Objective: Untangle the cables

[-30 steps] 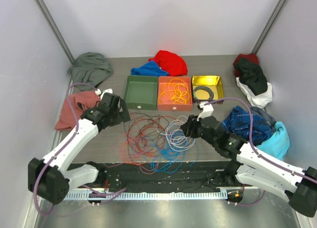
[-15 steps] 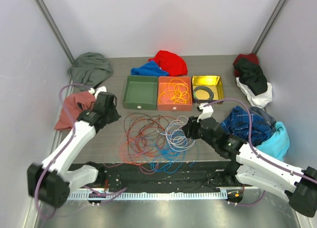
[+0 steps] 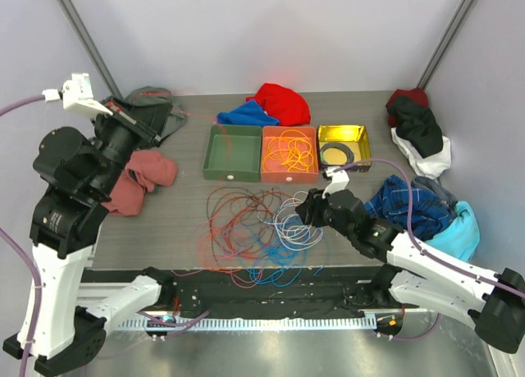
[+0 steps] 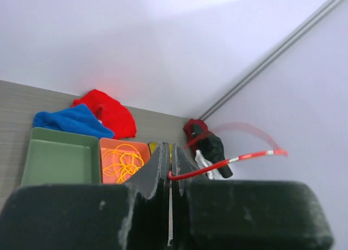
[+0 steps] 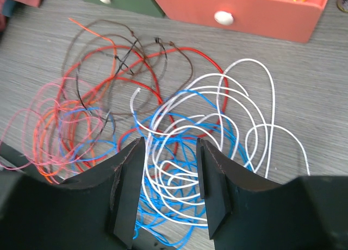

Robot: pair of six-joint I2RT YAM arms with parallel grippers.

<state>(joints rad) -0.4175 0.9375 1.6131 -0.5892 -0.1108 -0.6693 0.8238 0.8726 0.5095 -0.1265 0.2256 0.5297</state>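
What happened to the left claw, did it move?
Yes. The left gripper rose and swung back-left, from beside the green tray's near-left corner to over the grey cloth, shut on a red cable.

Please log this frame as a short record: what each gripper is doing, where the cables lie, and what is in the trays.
left gripper: shut on a red cable, high above the table
right gripper: open, low over the white and blue cables, holding nothing
loose cables: tangled heap on the table in front of the trays
green tray: no cables seen inside
orange tray: orange cables
yellow tray: black coil
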